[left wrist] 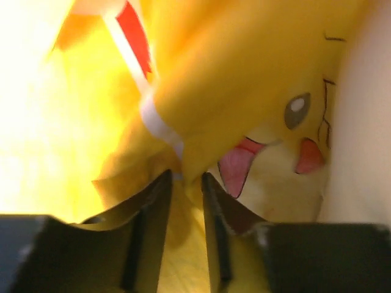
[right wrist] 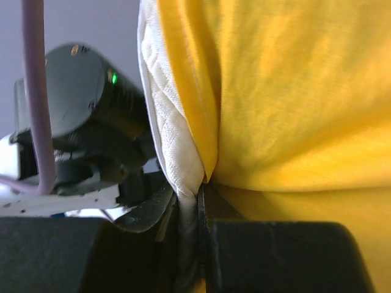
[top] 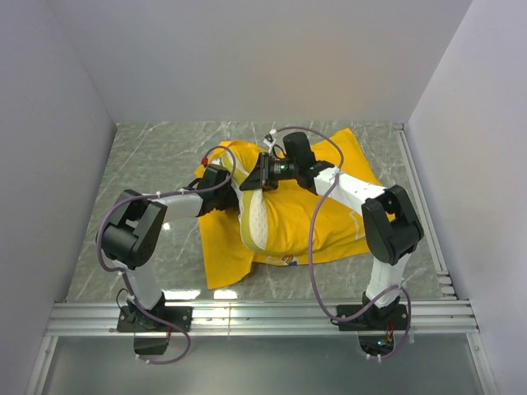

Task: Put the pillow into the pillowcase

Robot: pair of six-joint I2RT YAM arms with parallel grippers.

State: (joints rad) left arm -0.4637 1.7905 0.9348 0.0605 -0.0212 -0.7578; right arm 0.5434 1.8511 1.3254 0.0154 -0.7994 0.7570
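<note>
Stuffing step is under way.

Top view: one case point(top: 329, 218) lies crumpled in the middle of the table point(top: 148, 164). One pillow point(top: 254, 220) is mostly inside it, with only a cream strip showing on the case's left side and yellow cloth spread beyond it. Both arms reach in over that spot. The left gripper point(top: 224, 178) is at the far-left part of the case, and the right gripper point(top: 254, 181) is just beside it, over the pillow's far end. Jaw state can't be read from up here.

Left wrist view: the left gripper point(left wrist: 186, 183) is nearly pressed together, with yellow case point(left wrist: 232, 79) cloth between its fingers point(left wrist: 153, 213), so it is pinching the case. The cartoon face print is right above. The view is blurry; probably only a thin fold is caught.

Right wrist view: the right gripper point(right wrist: 188, 201) is clamped on the quilted white pillow point(right wrist: 168, 122) edge. The case point(right wrist: 281, 91) wraps over the pillow on the right. The left arm point(right wrist: 85, 104) sits close on the left.

Judgement: insertion is well along, with the exposed strip left to cover. The next move calls for the left gripper to hold or draw the case rim over the strip while the right gripper drives the pillow deeper toward the closed end. Neither pinch should slip while that happens.

Count: one pillow, one case, two grippers, both gripping.
</note>
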